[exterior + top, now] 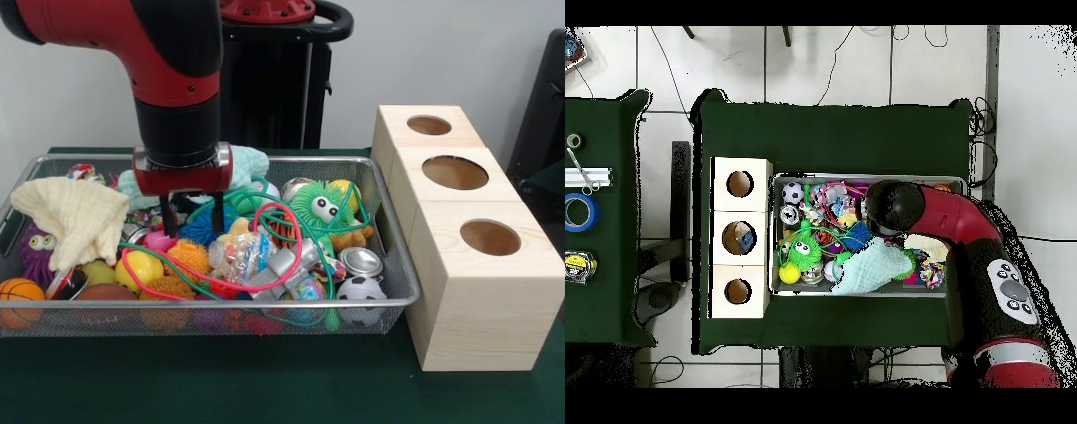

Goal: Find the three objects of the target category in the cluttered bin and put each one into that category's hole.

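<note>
Your gripper (pixel 189 215) hangs low over the bin's (pixel 399 281) left half in the front view; its fingers stand open. The bin lies mid-table, touching three boxes (pixel 481 291). A cream cloth (pixel 78 216) drapes its left end

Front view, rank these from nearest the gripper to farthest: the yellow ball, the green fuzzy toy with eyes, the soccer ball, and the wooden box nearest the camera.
From the gripper, in the front view:
1. Yellow ball, just below it, slightly left in the picture.
2. Green fuzzy toy, to its right, mid-bin.
3. Soccer ball, at the bin's front right corner.
4. Wooden box, outside the bin, far right.
</note>
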